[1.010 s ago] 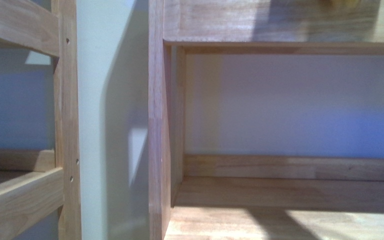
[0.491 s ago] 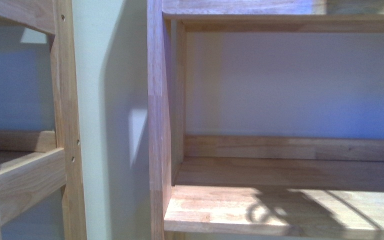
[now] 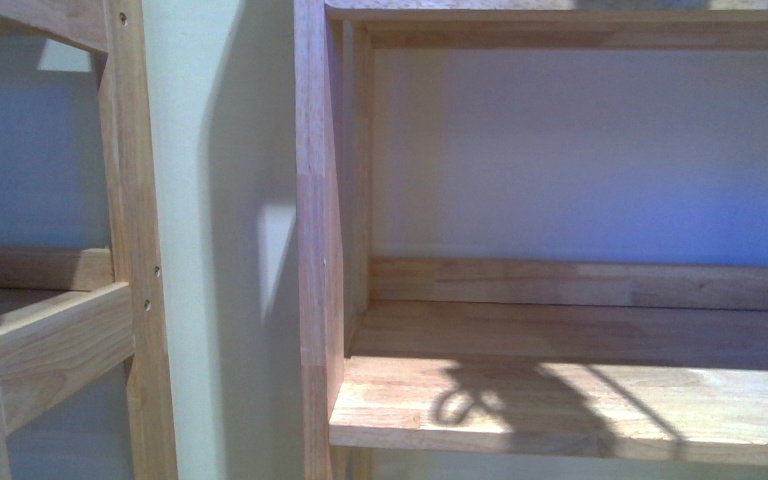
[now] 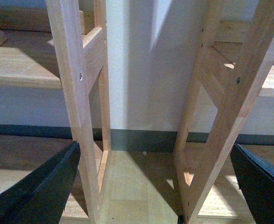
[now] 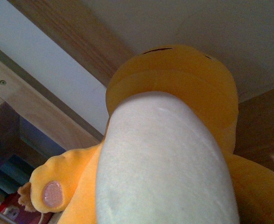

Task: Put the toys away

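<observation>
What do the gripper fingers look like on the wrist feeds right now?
In the left wrist view, the left gripper shows two plain black, wedge-shaped fingers with no visible markings or cables. The right wrist view is filled by the plush toy; no gripper parts show. Neither arm appears in the front view.

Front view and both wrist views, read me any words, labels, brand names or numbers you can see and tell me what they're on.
None can be read. The wooden shelf and its side panel are bare wood, with no print. The plush toy shows no tag or lettering. Small colourful things near the plush's paw are too blurred to tell.
</observation>
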Controlling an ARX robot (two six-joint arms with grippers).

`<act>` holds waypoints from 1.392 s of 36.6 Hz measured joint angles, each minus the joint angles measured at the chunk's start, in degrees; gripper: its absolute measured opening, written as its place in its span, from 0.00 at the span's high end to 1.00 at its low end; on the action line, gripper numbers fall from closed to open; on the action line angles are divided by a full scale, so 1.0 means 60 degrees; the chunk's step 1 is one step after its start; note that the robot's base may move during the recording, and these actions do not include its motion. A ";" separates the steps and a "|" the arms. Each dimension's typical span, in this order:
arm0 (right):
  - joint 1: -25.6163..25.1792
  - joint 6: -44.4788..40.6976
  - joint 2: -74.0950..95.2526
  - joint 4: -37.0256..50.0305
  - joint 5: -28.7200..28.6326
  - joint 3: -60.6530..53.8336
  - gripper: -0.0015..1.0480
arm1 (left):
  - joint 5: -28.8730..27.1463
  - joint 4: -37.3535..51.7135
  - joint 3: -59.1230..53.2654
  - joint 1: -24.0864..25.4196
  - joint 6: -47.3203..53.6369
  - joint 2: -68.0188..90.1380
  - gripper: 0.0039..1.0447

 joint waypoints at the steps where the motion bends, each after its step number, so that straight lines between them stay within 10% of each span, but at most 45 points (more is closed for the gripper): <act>1: -0.0040 0.0040 0.0055 -0.0004 -0.0011 0.0051 0.90 | 0.0000 0.0000 0.0000 0.0000 0.0000 0.0000 0.06; 7: -0.0262 0.0131 0.0277 -0.0015 -0.0109 0.0262 0.90 | -0.0004 0.0000 0.0000 0.0000 0.0000 0.0000 0.06; 29: -0.0433 -0.1158 -0.0142 0.0688 0.0229 -0.0306 0.05 | -0.0004 0.0000 0.0000 0.0000 0.0000 0.0000 0.06; 51: -0.1053 -0.3399 -0.4776 0.3155 0.1526 -0.6317 0.06 | -0.0004 0.0000 0.0000 0.0000 0.0000 0.0000 0.06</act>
